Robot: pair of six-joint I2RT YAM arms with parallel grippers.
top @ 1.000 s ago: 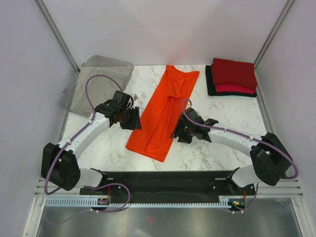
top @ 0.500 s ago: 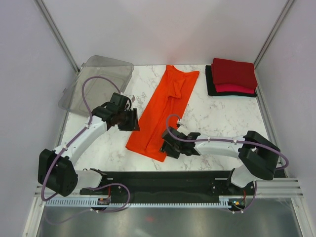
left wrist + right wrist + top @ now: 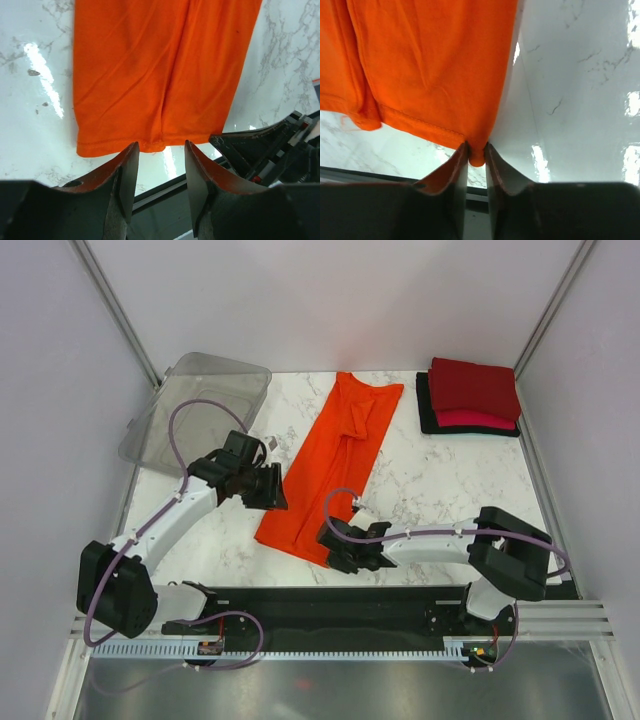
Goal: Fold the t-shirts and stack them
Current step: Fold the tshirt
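A bright orange t-shirt [image 3: 330, 465] lies folded lengthwise as a long strip across the marble table [image 3: 440, 480]. My right gripper [image 3: 330, 552] is at the strip's near right corner. In the right wrist view its fingers pinch that hem corner [image 3: 476, 159], so the right gripper [image 3: 476, 147] is shut on the cloth [image 3: 430, 65]. My left gripper [image 3: 272, 485] hovers at the strip's left edge. Seen from the left wrist, the left gripper [image 3: 161, 145] is open and empty just off the hem [image 3: 160, 75]. Folded dark red [image 3: 474, 388], pinkish-red [image 3: 475, 419] and black [image 3: 425, 405] shirts are stacked at the far right.
A clear plastic bin [image 3: 195, 410] stands tilted at the far left corner. The black base rail [image 3: 330, 605] runs along the near table edge, just in front of the right gripper. White walls close in both sides.
My right arm swung down and left along the shirt to its near corner and closed on the hem. The left arm barely moved.
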